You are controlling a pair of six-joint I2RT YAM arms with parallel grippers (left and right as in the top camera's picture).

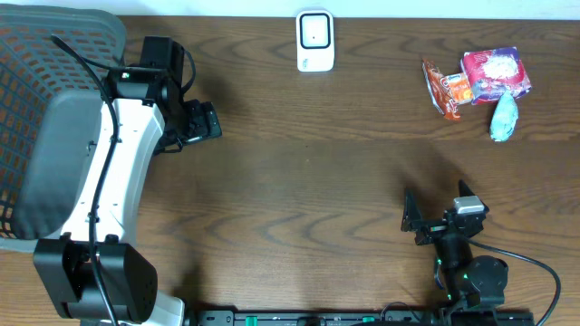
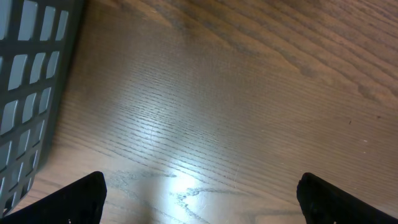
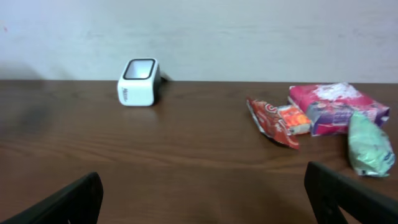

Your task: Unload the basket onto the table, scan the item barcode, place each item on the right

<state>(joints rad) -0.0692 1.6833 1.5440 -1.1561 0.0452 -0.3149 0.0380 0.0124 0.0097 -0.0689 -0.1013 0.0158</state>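
Note:
A white barcode scanner (image 1: pixel 315 41) (image 3: pixel 138 82) stands at the table's far edge, its window facing up and forward. At the far right lie four items: an orange-red snack packet (image 1: pixel 447 89) (image 3: pixel 273 122), a small orange packet, a pink packet (image 1: pixel 495 74) (image 3: pixel 336 107) and a pale green pouch (image 1: pixel 504 118) (image 3: pixel 369 144). My left gripper (image 1: pixel 201 122) (image 2: pixel 200 186) hovers open over bare wood at the left, holding nothing. My right gripper (image 1: pixel 412 220) (image 3: pixel 202 180) hovers near the front right, open and empty, looking toward the scanner and the items.
A grey slatted basket (image 1: pixel 36 54) (image 2: pixel 25 74) stands at the left edge, beside the left arm. A pale wall runs behind the table's far edge. Brown wood lies between the grippers and the items.

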